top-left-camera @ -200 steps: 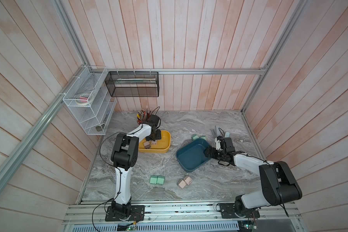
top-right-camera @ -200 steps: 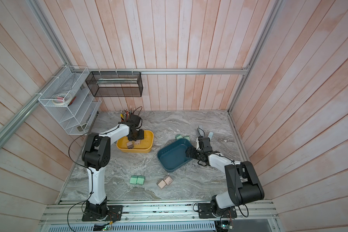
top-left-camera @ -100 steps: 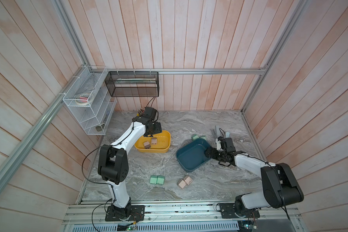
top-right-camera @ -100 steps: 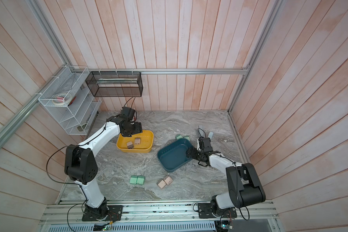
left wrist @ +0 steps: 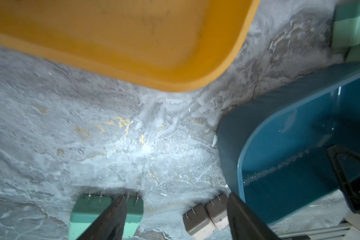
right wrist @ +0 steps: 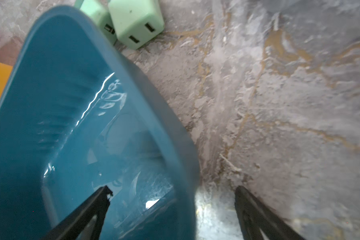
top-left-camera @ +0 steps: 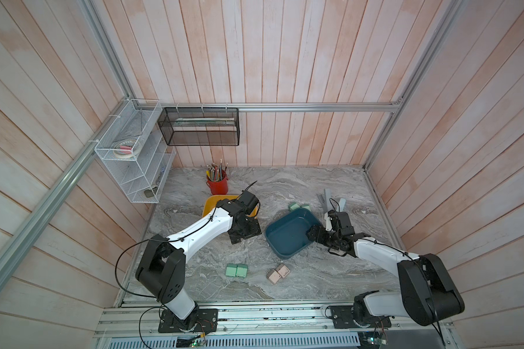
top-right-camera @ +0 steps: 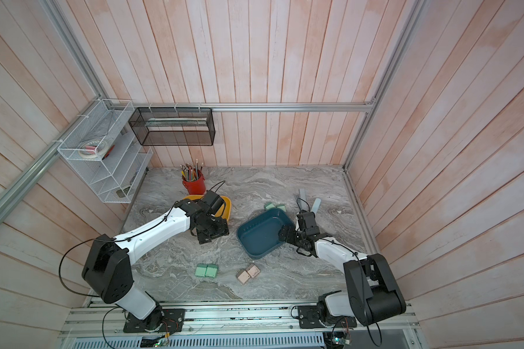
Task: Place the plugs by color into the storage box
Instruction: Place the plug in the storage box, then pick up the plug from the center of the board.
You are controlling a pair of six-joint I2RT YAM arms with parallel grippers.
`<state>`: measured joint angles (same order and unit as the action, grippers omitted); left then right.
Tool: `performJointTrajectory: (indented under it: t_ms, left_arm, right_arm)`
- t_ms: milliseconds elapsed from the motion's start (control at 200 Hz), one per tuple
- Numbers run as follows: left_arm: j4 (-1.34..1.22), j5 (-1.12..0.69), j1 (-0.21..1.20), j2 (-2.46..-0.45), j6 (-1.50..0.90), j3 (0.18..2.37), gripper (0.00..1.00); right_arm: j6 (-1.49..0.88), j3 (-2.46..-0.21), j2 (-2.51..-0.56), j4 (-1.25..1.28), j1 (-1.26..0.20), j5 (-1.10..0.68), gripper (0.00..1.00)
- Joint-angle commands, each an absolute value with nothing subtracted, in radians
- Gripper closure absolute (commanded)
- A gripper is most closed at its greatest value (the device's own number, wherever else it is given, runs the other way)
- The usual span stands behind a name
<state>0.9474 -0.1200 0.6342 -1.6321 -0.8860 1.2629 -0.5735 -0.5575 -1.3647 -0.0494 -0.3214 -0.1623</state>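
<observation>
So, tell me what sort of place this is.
Probably a robot lab cell staged as a desk: aluminium frame, two robot arms at a marble-look tabletop, red pencil cup.

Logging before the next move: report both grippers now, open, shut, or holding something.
Left gripper: open, holding nothing.
Right gripper: open, holding nothing; one finger inside the blue bin, one outside.

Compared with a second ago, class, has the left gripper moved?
Yes. The left gripper has pulled back off the yellow tray, away from the red cup, toward its own base.
</observation>
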Motion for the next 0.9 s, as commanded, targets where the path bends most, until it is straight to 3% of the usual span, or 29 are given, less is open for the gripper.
performJointTrajectory:
  t_ms: [0, 155, 585, 895]
  left_arm:
    - [0.974, -0.166, 0.676, -1.621, -0.982, 1.263, 0.22]
    - [1.109, -0.191, 0.736, -1.672, -1.108, 1.328, 0.24]
    - [0.805, -0.305, 0.946, -1.681, -1.498, 1.201, 0.24]
    - [0.73, -0.291, 1.026, -1.699, -1.625, 1.097, 0.34]
  right_arm:
    - [-0.619, -0.566, -1.352, -0.07, -0.357, -0.122, 0.03]
    - [-0.681, -0.575, -1.322, -0.112, -0.37, -0.109, 0.03]
    - [-0.755, -0.527, -1.262, -0.126, -0.374, -0.09, 0.03]
    - [-0.78, -0.485, -1.202, -0.119, -0.374, -0.102, 0.03]
